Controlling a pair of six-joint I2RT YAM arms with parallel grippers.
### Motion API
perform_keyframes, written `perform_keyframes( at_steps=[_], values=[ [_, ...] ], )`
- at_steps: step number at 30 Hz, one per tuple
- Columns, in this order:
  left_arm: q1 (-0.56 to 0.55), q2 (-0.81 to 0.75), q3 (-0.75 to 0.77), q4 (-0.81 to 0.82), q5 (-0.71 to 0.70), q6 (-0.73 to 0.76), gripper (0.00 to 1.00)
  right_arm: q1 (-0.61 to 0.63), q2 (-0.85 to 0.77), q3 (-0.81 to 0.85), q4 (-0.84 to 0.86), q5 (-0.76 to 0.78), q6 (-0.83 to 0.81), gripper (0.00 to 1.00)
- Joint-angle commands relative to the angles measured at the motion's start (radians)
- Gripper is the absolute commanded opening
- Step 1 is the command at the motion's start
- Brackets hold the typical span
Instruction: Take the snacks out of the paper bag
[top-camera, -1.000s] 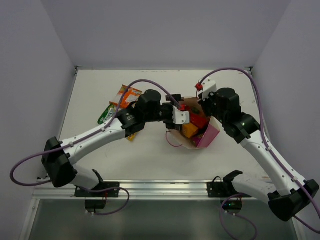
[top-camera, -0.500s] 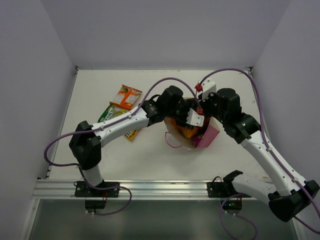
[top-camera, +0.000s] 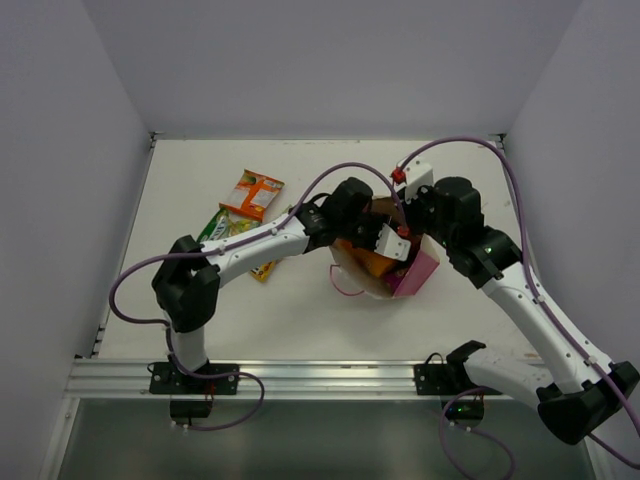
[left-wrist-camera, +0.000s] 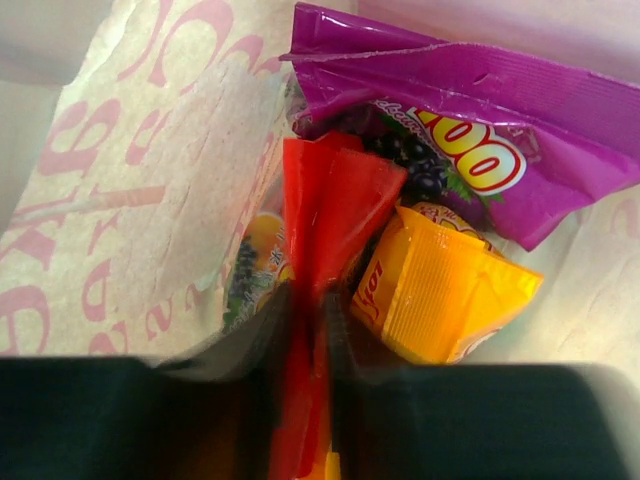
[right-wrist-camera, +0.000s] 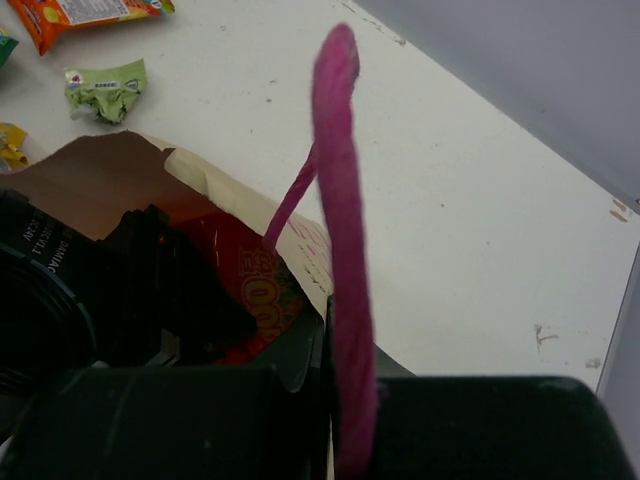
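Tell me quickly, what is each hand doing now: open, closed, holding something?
Left hand: closed on the red packet.
Right hand: closed on the paper bag's rim.

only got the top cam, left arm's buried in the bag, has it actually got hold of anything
Observer: Yes. The left wrist view shows the left jaws pinched on a red packet by its folded end.
Operator: what else is in there
Observer: A purple packet lies above the red one and an orange packet sits beside it, both inside the paper bag.
Operator: and the right arm
Observer: The right wrist view shows the right jaws shut on the bag's edge, holding it up.
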Motion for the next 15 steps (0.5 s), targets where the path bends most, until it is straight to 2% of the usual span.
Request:
perform_keyframes(
  at_steps=[1, 4, 10, 15],
  values=[
    [0.006, 0.013, 0.037, 0.051, 0.016, 0.009, 0.11, 0.003, -0.045, 0.015, 0.088, -0.033, 0.008, 0.0],
    [0.011, 0.002, 0.035, 0.065, 0.036, -0.003, 0.0, 0.003, -0.054, 0.005, 0.094, -0.026, 0.007, 0.0],
    [0.011, -0.065, 0.009, 0.064, 0.062, -0.033, 0.0, 0.005, -0.051, -0.003, 0.107, 0.028, 0.017, 0.0],
    [0.011, -0.257, -0.08, 0.163, 0.019, -0.055, 0.0, 0.003, -0.024, 0.001, 0.113, 0.135, 0.034, 0.0]
  ],
)
